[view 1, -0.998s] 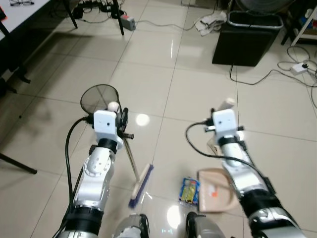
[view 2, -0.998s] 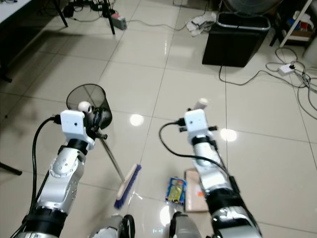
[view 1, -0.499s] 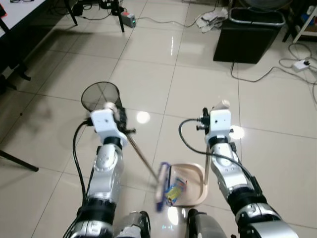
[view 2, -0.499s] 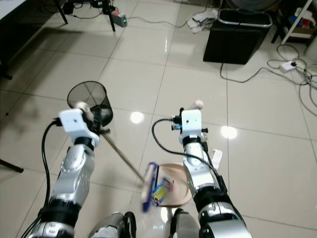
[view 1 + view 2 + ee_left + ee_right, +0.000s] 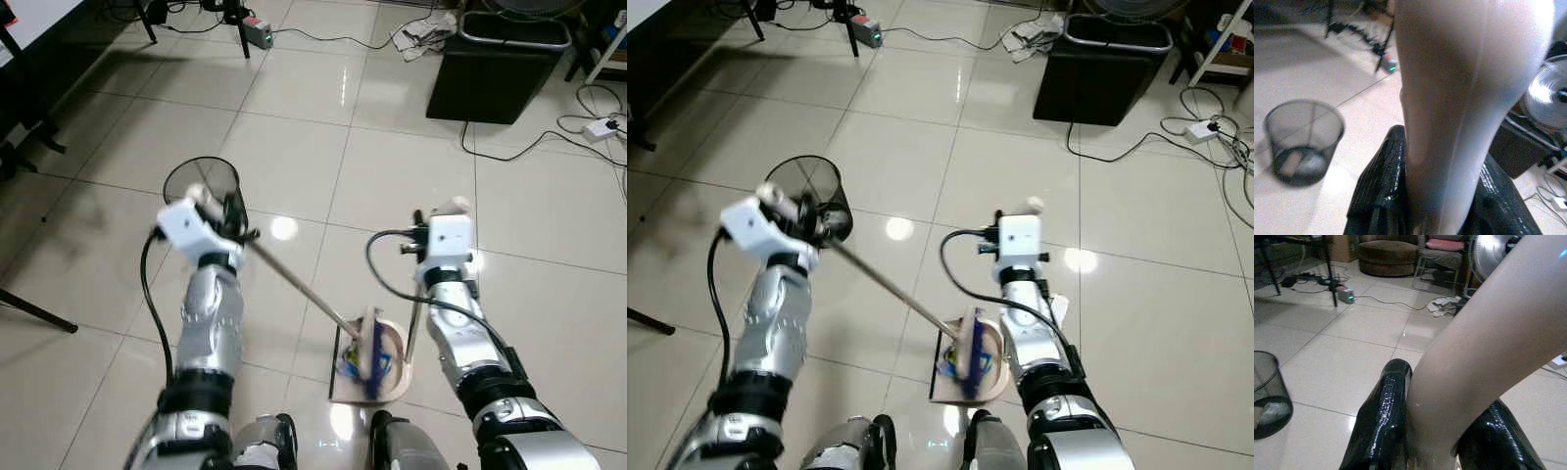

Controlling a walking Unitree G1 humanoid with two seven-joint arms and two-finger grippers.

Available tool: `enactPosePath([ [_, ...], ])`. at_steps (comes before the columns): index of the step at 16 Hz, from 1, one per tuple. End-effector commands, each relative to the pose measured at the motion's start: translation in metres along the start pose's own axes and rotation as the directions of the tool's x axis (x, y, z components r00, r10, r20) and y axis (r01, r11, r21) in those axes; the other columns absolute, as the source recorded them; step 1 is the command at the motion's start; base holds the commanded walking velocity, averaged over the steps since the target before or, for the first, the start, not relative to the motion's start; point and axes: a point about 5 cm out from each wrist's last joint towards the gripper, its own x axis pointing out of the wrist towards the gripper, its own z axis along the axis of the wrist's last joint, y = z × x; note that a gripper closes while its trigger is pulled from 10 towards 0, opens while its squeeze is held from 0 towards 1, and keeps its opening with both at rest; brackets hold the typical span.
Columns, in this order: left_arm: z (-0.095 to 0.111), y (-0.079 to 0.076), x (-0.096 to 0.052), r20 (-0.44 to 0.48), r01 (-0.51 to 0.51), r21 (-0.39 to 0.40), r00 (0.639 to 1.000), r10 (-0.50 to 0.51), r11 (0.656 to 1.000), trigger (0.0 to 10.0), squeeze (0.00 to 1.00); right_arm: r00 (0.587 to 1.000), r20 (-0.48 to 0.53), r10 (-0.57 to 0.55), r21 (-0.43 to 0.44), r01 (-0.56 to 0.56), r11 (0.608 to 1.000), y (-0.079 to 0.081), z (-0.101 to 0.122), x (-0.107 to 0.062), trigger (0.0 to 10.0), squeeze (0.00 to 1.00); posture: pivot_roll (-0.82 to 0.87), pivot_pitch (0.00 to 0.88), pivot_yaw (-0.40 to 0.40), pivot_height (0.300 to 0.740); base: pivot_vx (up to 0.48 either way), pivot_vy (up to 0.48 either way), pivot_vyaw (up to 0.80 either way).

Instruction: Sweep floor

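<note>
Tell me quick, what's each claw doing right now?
Left claw: shut on the broom handle, brush head in the dustpan.
Right claw: shut on the dustpan handle.

Two silver arms of rounded metal segments, with black bands at the joints. White boxy wrist blocks, one on the left arm (image 5: 186,223) and one on the right arm (image 5: 452,238). Thick black cable looping from each block back along the forearm. Glossy black fingers (image 5: 1380,188), finely ribbed on the inner faces. Silver-and-black legs at the lower edge.
</note>
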Motion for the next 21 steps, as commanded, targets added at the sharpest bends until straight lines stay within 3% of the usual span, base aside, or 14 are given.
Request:
enactPosePath([
  [1, 0.006, -0.006, 0.004, 0.030, 0.033, -0.014, 0.999, -0.032, 0.999, 10.0, 0.00, 1.000, -0.019, -0.009, 0.018, 0.010, 1.000, -0.002, -0.004, -0.001, 10.0, 0.00, 0.05, 0.193, 0.075, 0.740, 0.000, 0.000, 0.00],
  [4, 0.038, -0.012, 0.022, 0.108, 0.181, 0.084, 0.976, -0.189, 0.980, 10.0, 0.00, 0.998, -0.011, -0.062, 0.061, 0.062, 0.996, -0.016, 0.000, 0.003, 10.0, 0.00, 0.04, 0.147, 0.079, 0.740, 0.000, 0.000, 0.00],
  [8, 0.076, 0.004, 0.039, 0.170, 0.178, 0.252, 0.959, -0.225, 0.951, 10.0, 0.00, 0.991, -0.003, -0.130, 0.159, 0.129, 0.979, -0.031, 0.004, 0.005, 10.0, 0.00, 0.05, 0.108, 0.072, 0.740, 0.000, 0.000, 0.00],
  [10, 0.075, 0.035, 0.037, 0.131, 0.093, 0.308, 0.982, -0.139, 0.947, 10.0, 0.00, 0.980, 0.021, -0.196, 0.235, 0.186, 0.954, -0.045, 0.011, 0.005, 10.0, 0.00, 0.04, 0.076, 0.070, 0.740, 0.000, 0.000, 0.00],
  [13, 0.069, 0.052, 0.026, 0.090, 0.067, 0.346, 0.991, -0.104, 0.936, 10.0, 0.00, 0.970, 0.067, -0.232, 0.259, 0.208, 0.943, -0.056, 0.026, 0.006, 10.0, 0.00, 0.03, 0.061, 0.071, 0.740, 0.000, 0.000, 0.00],
  [15, 0.060, 0.064, 0.016, 0.039, 0.043, 0.399, 0.997, -0.064, 0.916, 10.0, 0.00, 0.964, 0.118, -0.237, 0.272, 0.198, 0.942, -0.066, 0.050, 0.014, 10.0, 0.00, 0.02, 0.052, 0.072, 0.740, 0.000, 0.000, 0.00],
  [16, 0.052, 0.067, 0.007, 0.000, 0.053, 0.443, 0.998, -0.058, 0.895, 10.0, 0.00, 0.958, 0.166, -0.233, 0.296, 0.177, 0.939, -0.072, 0.075, 0.021, 10.0, 0.00, 0.01, 0.047, 0.072, 0.740, 0.000, 0.000, 0.00],
  [18, 0.044, 0.065, 0.000, -0.024, 0.083, 0.477, 0.996, -0.082, 0.875, 10.0, 0.00, 0.953, 0.207, -0.223, 0.322, 0.149, 0.935, -0.075, 0.099, 0.028, 10.0, 0.00, 0.01, 0.045, 0.073, 0.740, 0.000, 0.000, 0.00],
  [19, 0.036, 0.061, -0.006, -0.039, 0.096, 0.484, 0.995, -0.089, 0.870, 10.0, 0.00, 0.950, 0.240, -0.198, 0.312, 0.118, 0.943, -0.077, 0.125, 0.036, 10.0, 0.00, 0.00, 0.032, 0.075, 0.740, 0.000, 0.000, 0.00],
  [21, 0.030, 0.056, -0.011, -0.042, 0.098, 0.479, 0.995, -0.089, 0.873, 10.0, 0.00, 0.948, 0.271, -0.169, 0.289, 0.087, 0.953, -0.075, 0.151, 0.040, 10.0, 0.00, -0.01, 0.021, 0.078, 0.740, 0.000, 0.000, 0.00],
])
